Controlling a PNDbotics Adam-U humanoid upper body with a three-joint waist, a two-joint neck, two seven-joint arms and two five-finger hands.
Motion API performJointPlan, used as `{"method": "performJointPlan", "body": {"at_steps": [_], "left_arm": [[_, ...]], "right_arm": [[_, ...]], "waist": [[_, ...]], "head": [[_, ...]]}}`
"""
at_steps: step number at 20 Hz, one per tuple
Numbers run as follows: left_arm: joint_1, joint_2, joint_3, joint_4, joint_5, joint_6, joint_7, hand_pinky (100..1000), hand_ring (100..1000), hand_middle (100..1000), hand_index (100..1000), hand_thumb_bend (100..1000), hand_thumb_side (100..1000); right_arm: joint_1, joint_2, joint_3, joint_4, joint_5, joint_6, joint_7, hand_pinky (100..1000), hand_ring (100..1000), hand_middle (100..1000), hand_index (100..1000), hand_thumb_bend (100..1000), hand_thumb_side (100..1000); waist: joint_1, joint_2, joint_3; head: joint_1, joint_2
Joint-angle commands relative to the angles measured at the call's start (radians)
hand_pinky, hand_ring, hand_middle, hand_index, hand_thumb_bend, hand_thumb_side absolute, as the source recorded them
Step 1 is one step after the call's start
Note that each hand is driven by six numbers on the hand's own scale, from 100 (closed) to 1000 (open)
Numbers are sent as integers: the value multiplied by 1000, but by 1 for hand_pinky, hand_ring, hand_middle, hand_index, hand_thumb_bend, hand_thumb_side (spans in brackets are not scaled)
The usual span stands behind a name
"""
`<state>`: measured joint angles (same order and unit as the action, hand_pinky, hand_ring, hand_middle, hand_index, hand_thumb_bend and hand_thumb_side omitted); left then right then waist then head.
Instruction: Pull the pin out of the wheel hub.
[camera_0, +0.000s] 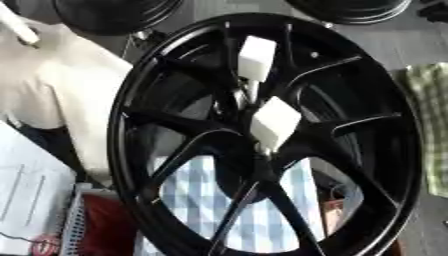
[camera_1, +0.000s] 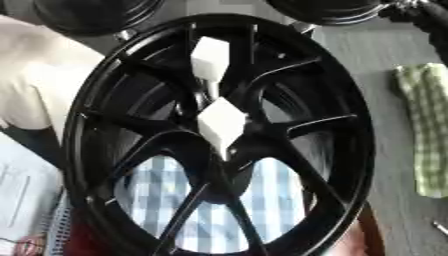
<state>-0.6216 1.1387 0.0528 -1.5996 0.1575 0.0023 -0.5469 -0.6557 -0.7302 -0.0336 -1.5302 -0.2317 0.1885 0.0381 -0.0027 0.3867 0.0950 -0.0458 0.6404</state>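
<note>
A big black wheel hub (camera_0: 157, 80) with thin spokes fills both views, tilted toward me. Two white block-headed pins stand in it. One pin (camera_0: 256, 57) sits high among the upper spokes, its thin shaft pointing down. The other pin (camera_0: 276, 122) sits at the hub's centre, its block turned like a diamond. Neither of my hands shows near the pins. A dark shape with silver bits (camera_1: 427, 14) lies at the upper right corner, and I cannot make out a hand in it.
A blue-and-white checked cloth (camera_0: 197, 200) shows through the lower spokes. A green checked cloth (camera_1: 424, 125) lies at the right. White fabric (camera_0: 61, 85) and white paper (camera_0: 26, 195) are at the left, with a red thing (camera_0: 109, 225) below. More black wheels (camera_0: 114, 12) stand behind.
</note>
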Motion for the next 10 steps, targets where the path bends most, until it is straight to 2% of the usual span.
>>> {"method": "performJointPlan", "body": {"at_steps": [1, 5, 10], "left_arm": [[53, 57, 63, 33, -13, 5, 59, 685, 528, 350, 485, 100, 293], [129, 26, 77, 112, -53, 22, 138, 682, 527, 360, 498, 100, 302], [187, -33, 51, 193, -96, 36, 222, 677, 527, 365, 503, 100, 307]], "right_arm": [[-6, -42, -22, -23, -12, -4, -13, 847, 721, 683, 716, 112, 528], [-4, -39, -26, -26, -17, -5, -17, 847, 721, 684, 716, 111, 529], [-4, -31, -31, -30, -20, -6, -22, 848, 721, 684, 717, 110, 530]], "waist": [[-4, -33, 8], [-11, -32, 14], [-17, -27, 8]], "head": [[-6, -10], [-6, -18], [2, -24]]}}
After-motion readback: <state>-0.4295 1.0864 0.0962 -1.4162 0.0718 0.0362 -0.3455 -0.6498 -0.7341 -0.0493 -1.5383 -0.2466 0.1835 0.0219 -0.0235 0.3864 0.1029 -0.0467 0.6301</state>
